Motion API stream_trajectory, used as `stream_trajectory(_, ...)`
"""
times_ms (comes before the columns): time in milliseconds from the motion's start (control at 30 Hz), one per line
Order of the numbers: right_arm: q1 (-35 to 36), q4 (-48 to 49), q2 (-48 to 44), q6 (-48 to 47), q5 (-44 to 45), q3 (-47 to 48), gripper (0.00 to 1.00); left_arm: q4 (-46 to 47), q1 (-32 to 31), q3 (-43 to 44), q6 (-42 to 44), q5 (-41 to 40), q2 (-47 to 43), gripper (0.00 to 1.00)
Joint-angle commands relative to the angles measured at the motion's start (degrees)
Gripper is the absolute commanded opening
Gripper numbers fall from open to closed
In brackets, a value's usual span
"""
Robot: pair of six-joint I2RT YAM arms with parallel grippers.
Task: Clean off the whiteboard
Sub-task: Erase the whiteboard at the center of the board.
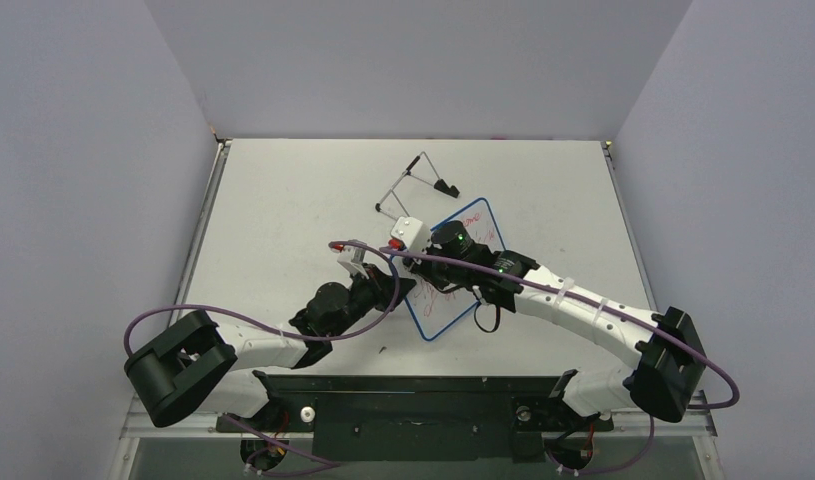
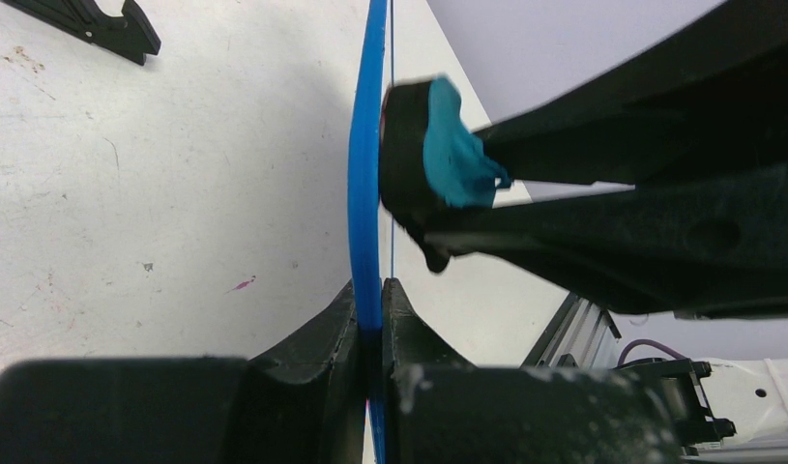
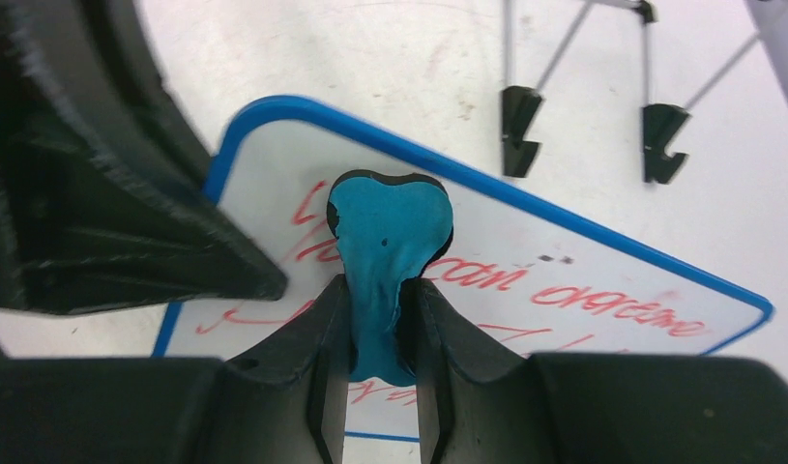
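The left gripper (image 2: 370, 307) clamps the blue rim of the whiteboard (image 1: 472, 222), which lies at the centre of the top view, mostly hidden under both arms. The right gripper (image 3: 378, 304) pinches the blue eraser (image 3: 390, 217) against its face, covering part of the red writing (image 3: 612, 307).

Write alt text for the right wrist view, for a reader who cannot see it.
The right hand grips a blue eraser, its wide end over a blue-rimmed whiteboard bearing red handwriting. A wire stand with black feet sits on the table beyond the board.
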Motion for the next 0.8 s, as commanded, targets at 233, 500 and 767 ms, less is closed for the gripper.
stream_trajectory(233, 0.74, -4.02, 1.93, -6.12, -13.33, 1.56, 0.00, 4.42, -0.69, 2.28, 1.63, 2.01, -2.08, 0.00)
stream_trajectory(500, 0.58, -0.49, 1.83, -1.40, -5.41, 1.45, 0.00, 4.26, -0.71, 2.52, 1.84, 2.80, -2.07, 0.00)
stream_trajectory(767, -0.30, 5.53, 1.09, 5.59, 5.25, -0.53, 0.00, 5.69, -0.70, 2.74, 1.68, 4.10, -0.82, 0.00)
